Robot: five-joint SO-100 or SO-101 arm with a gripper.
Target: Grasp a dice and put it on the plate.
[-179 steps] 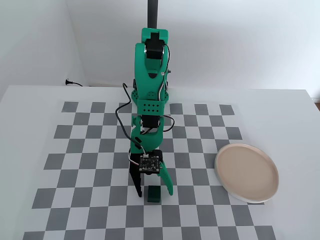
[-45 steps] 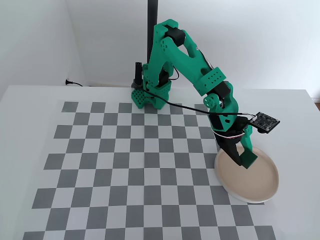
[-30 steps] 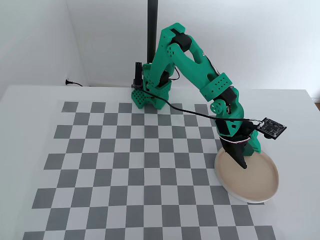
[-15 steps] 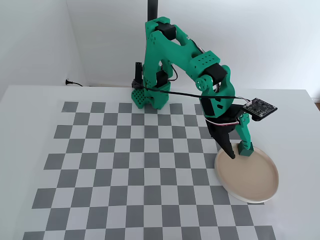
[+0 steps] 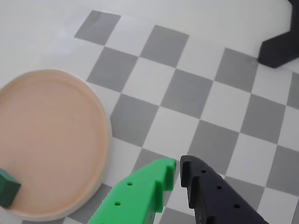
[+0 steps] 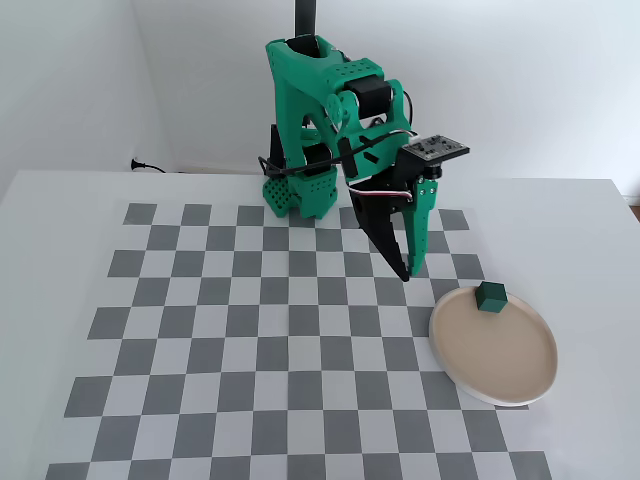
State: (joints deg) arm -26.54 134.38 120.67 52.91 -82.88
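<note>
The dark green dice (image 6: 490, 297) rests inside the round beige plate (image 6: 520, 375), near its far rim; in the wrist view the dice (image 5: 7, 187) shows at the left edge on the plate (image 5: 60, 140). My gripper (image 6: 408, 273) hangs above the checkerboard to the left of the plate, apart from the dice. In the wrist view its green and black fingers almost touch at the tips, the gripper (image 5: 178, 167) shut with nothing between them.
A grey and white checkerboard mat (image 6: 220, 330) covers the white table. The arm's green base (image 6: 300, 195) stands at the board's far edge, with a black post (image 6: 305, 15) behind it. A black foot (image 5: 280, 49) shows at the wrist view's top right.
The gripper has let go of the dice, which now lies on the plate. The arm has lifted and pulled back to the left, and the fingers have closed.
</note>
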